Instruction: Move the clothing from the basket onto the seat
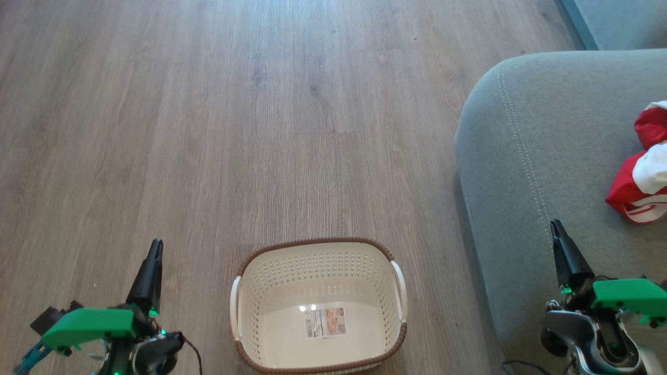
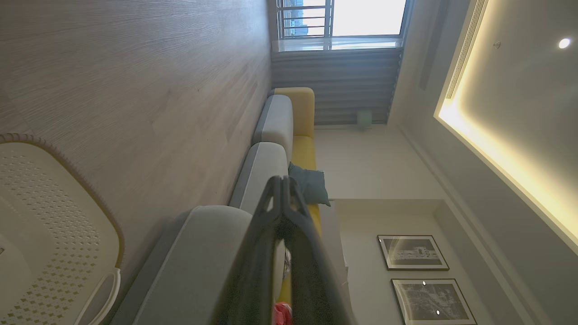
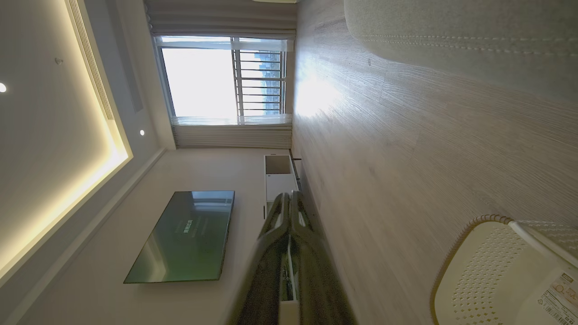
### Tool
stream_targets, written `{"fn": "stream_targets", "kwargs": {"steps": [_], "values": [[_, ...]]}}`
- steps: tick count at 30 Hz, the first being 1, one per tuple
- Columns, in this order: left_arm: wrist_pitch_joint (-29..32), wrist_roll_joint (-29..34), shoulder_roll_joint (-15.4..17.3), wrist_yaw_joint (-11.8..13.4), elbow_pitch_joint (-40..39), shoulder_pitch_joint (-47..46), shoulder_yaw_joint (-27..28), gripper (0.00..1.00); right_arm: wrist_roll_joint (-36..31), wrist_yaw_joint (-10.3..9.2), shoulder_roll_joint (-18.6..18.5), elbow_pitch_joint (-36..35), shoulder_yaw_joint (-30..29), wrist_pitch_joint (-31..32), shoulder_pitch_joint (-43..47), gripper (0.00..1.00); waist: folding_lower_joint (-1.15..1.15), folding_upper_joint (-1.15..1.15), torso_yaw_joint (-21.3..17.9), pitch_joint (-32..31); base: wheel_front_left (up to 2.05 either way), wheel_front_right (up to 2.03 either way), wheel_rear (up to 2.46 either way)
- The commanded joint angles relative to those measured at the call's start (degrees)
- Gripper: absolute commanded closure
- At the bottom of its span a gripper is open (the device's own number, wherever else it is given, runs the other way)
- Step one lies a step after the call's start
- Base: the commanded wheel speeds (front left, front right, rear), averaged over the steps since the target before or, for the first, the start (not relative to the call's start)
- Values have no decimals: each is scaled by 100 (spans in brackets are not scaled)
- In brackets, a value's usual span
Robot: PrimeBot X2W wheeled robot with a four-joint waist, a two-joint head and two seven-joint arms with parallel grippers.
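Red clothing (image 1: 643, 172) lies on the seat (image 1: 521, 156), apart from the basket (image 1: 319, 241); my left claw (image 1: 155, 247) and right claw (image 1: 556, 226) are both closed tight, empty.

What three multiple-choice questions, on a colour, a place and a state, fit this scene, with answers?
1. What colour is the rim of the laundry basket?
A. brown
B. green
C. black
2. Where does the red and white clothing lie?
A. inside the laundry basket
B. on the sofa seat
C. over the laundry basket's rim
3. How do the left gripper and the right gripper stand?
A. both open
B. both shut, holding nothing
C. one shut on the clothing
1 A: the woven-look rim is brown.
2 B: it rests on the sofa seat, and the laundry basket is empty.
3 B: each pair of fingers meets, with nothing between.
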Motion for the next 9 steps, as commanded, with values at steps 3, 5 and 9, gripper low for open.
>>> {"fn": "stream_targets", "kwargs": {"steps": [3,5,9], "values": [[43,73,29,-53,-164,-343,200,100,-27,0,16,-219,97,27,-222,100,0,0,0,0,0,0,0],[45,75,27,-53,-164,-343,203,100,-28,0,17,-219,95,28,-222,100,0,0,0,0,0,0,0],[49,79,23,-53,-164,-344,208,100,-31,0,19,-219,92,31,-223,100,0,0,0,0,0,0,0]]}}
